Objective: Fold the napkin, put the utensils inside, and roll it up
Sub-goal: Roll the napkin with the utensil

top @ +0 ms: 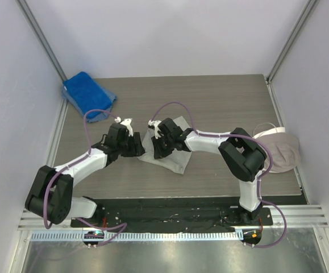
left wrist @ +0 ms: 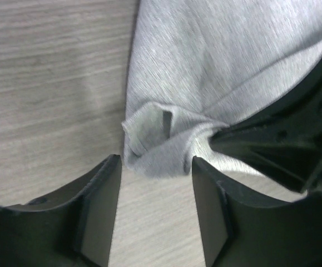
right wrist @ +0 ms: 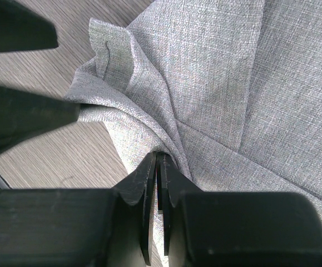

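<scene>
Napkin (top: 178,159) lies mid-table (top: 221,99), light grey, flattish over most of its spread, one corner rucked up on its left side where both arms meet. Right gripper (right wrist: 158,164): jaws closed tight on a raised ridge of the napkin, the cloth pinched between the two fingers and creasing away from the pinch in long diagonal folds. The rest of the fabric fans out flat up and to the right in the right wrist view. Left gripper (left wrist: 156,162): jaws apart, nothing clamped. The crumpled corner of the napkin sits in the mouth between its two fingertips, a small folded flap standing up just ahead of them; the left fingertip (left wrist: 113,167) is just beside the cloth edge, contact cannot be told. Bare wood-grain shows below and to the left of that corner. In the left wrist view the right gripper's black body comes in from the right and meets the cloth just beside the bunched corner, so the two grippers are close together, working the same corner from opposite sides. From above, both arms reach inward and their wrists cover the napkin's left part; its near edge shows beneath them. Blue towel (top: 88,94) lies bunched at the far left corner of the table, well apart from the napkin. Beige cloth (top: 280,151) with a white edge sits at the right edge, behind the right arm's elbow.
</scene>
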`<state>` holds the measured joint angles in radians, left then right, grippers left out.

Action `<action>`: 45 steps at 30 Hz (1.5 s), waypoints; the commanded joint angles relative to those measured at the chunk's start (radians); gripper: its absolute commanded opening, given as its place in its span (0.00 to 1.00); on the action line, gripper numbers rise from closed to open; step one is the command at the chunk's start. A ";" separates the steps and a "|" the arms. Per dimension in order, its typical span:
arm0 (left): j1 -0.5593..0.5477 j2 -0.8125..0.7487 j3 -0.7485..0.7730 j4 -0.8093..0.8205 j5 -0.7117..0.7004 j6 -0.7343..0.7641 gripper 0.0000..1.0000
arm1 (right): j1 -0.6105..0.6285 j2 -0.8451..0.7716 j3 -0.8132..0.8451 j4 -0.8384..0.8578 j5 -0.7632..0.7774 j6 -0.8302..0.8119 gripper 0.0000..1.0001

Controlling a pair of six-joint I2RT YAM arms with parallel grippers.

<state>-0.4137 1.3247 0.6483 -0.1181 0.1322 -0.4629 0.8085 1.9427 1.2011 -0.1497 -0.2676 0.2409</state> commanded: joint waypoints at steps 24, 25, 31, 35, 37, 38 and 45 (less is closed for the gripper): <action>0.056 0.195 -0.001 0.192 0.067 0.015 0.40 | 0.004 0.073 -0.018 -0.037 0.005 -0.006 0.13; 0.056 0.211 0.001 0.199 0.072 0.015 0.39 | 0.004 0.071 -0.017 -0.039 0.005 -0.008 0.13; 0.055 0.243 0.011 0.198 0.087 0.018 0.27 | 0.003 0.082 -0.008 -0.042 0.002 -0.009 0.14; 0.056 0.246 0.017 0.181 0.087 0.023 0.11 | 0.004 0.076 -0.008 -0.047 0.004 -0.014 0.14; 0.056 0.248 0.020 0.167 0.089 0.027 0.04 | 0.004 0.065 0.005 -0.069 0.004 -0.023 0.17; 0.056 0.248 0.024 0.155 0.093 0.027 0.00 | 0.004 0.047 0.018 -0.077 0.005 -0.037 0.18; 0.056 0.235 0.057 0.022 0.080 -0.036 0.00 | 0.060 -0.092 0.034 -0.105 0.089 -0.156 0.44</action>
<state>-0.3592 1.5494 0.6701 0.0467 0.2211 -0.4713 0.8265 1.9465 1.2312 -0.1741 -0.2932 0.2012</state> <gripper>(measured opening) 0.021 0.374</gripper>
